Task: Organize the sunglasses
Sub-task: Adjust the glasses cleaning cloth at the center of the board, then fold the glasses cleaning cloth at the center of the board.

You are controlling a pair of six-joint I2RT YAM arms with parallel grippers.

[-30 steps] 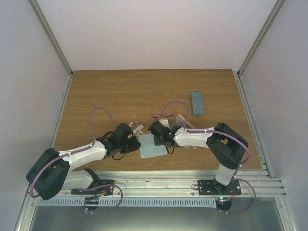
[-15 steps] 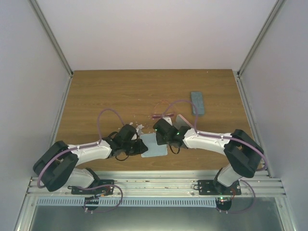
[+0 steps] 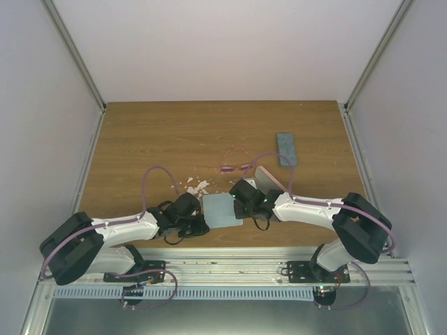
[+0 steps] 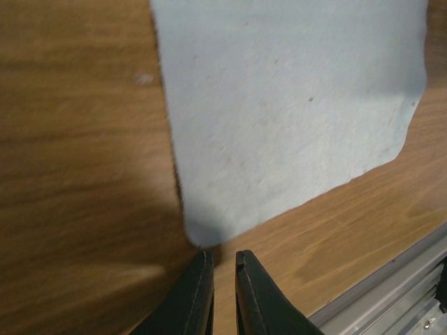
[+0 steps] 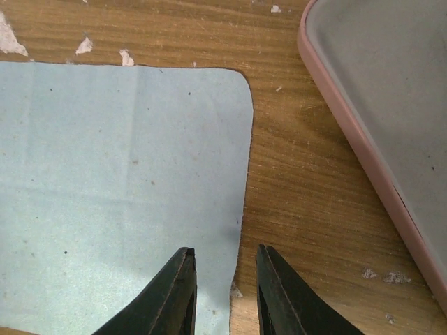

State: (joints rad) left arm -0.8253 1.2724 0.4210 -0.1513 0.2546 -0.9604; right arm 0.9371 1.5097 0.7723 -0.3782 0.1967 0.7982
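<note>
Pale blue cloth (image 5: 119, 174) fills both wrist views, where we see the right gripper (image 5: 225, 248) slightly spread astride its edge and the left gripper (image 4: 222, 255) parted by a sliver at a corner, gripping nothing, while only the overhead view shows the pink sunglasses (image 3: 234, 167) lying past the right gripper, apart from it.

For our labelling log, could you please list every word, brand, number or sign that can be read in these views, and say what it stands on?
None can be read.
The light blue cloth, the pink case, the blue-grey case and the pink sunglasses show no print.
Any marking on the arm bases is too small to tell.
</note>
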